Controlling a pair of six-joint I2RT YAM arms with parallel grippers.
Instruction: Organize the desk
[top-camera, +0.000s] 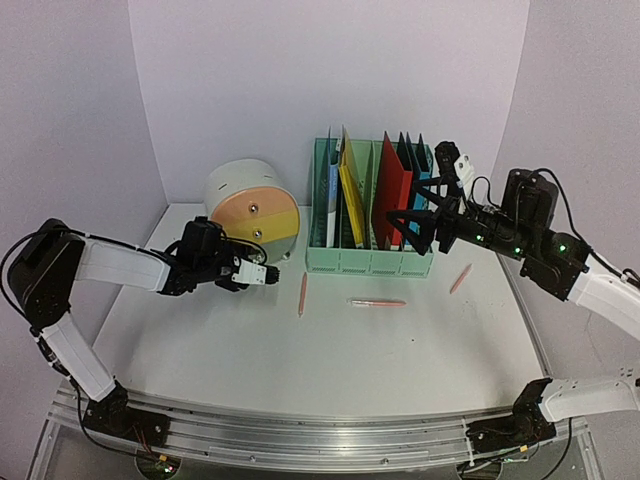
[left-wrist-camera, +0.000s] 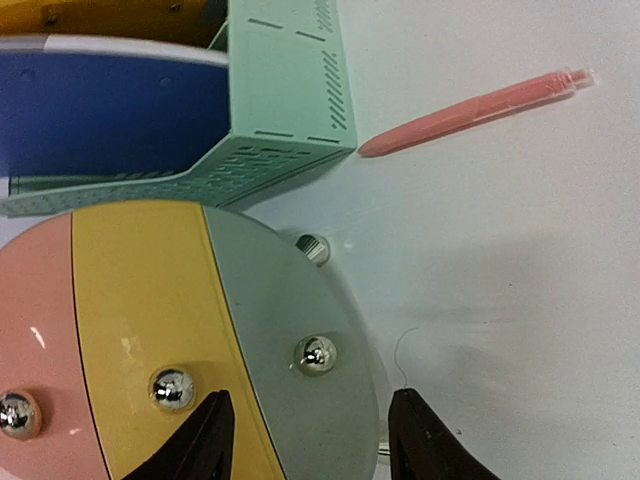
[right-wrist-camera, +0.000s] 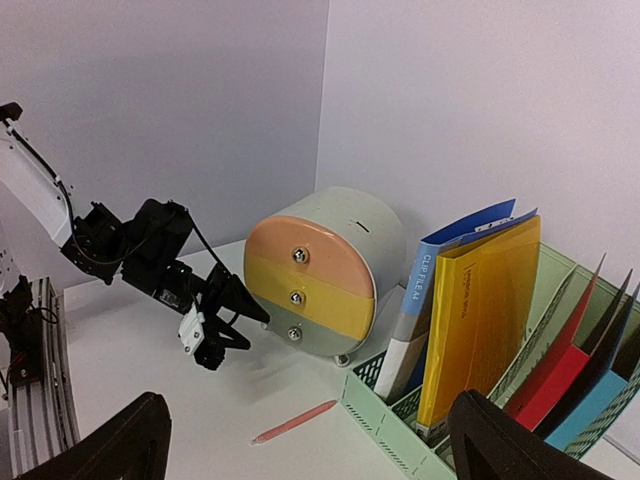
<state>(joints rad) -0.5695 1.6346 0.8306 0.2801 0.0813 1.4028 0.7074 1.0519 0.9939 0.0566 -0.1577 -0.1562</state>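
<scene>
Left gripper (left-wrist-camera: 308, 425), jaws apart and empty, hovers before the lowest silver knob (left-wrist-camera: 317, 354) of the round grey drawer unit (top-camera: 250, 205); right gripper (right-wrist-camera: 310, 420) gapes empty. Pink pens (top-camera: 302, 294) lie loose on the flat white desk (top-camera: 300, 365). Next, likely: pinch that knob squarely, then pull.

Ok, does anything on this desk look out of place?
Yes: three pink pens lie loose on the desk, in front of the mint-green file rack, each pointing a different way. One lies near the round drawer unit, one mid-desk, one to the right. Nothing looks spilled or damaged.
</scene>
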